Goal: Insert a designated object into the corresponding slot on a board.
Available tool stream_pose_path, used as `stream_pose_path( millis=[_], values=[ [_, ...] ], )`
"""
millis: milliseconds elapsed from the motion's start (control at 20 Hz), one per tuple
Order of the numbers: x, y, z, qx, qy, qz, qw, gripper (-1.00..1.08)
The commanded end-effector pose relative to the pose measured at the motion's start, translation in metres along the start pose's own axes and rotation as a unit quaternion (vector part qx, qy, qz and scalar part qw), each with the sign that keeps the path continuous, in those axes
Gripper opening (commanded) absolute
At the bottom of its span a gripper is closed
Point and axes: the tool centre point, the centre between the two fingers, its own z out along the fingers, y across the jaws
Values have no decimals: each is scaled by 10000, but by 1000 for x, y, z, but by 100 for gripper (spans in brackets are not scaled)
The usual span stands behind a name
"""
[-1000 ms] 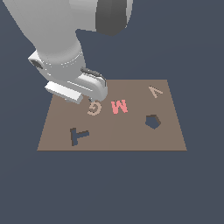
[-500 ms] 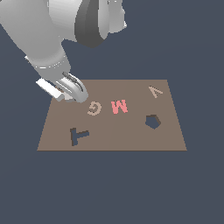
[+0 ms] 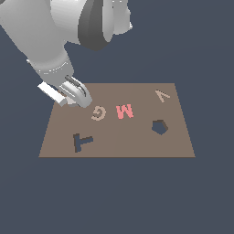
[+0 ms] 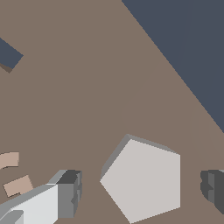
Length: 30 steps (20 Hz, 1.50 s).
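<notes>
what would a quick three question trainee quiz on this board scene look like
1. True or false: the grey pentagon block already sits in the pentagon hole.
2. Which letter on the board is pink: A) G, B) M, C) V?
3. Fill in: in the wrist view the block lies ____ the two fingers of the claw.

Key:
1. False. The hole is empty, and the block lies flat on the board, by the claw.
2. B, the M.
3. Between, with a gap on each side, so the claw is open.
</notes>
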Motion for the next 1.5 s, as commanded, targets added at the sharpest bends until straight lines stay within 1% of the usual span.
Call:
stream_pose_path(
  millis=[0, 350, 400, 1050, 1250, 1450],
  values=[
    [0, 0, 4, -1, -3, -1, 10000, 100],
    [-1, -1, 18, 2, -3, -15, 10000, 100],
    [-1, -1, 18, 2, -3, -15, 10000, -100],
    [-1, -3, 18, 5, -3, -29, 10000, -100],
    [-4, -19, 17, 4, -3, -117, 9999, -100],
    [-11, -50, 16, 3, -2, -296, 9996, -100]
  ],
)
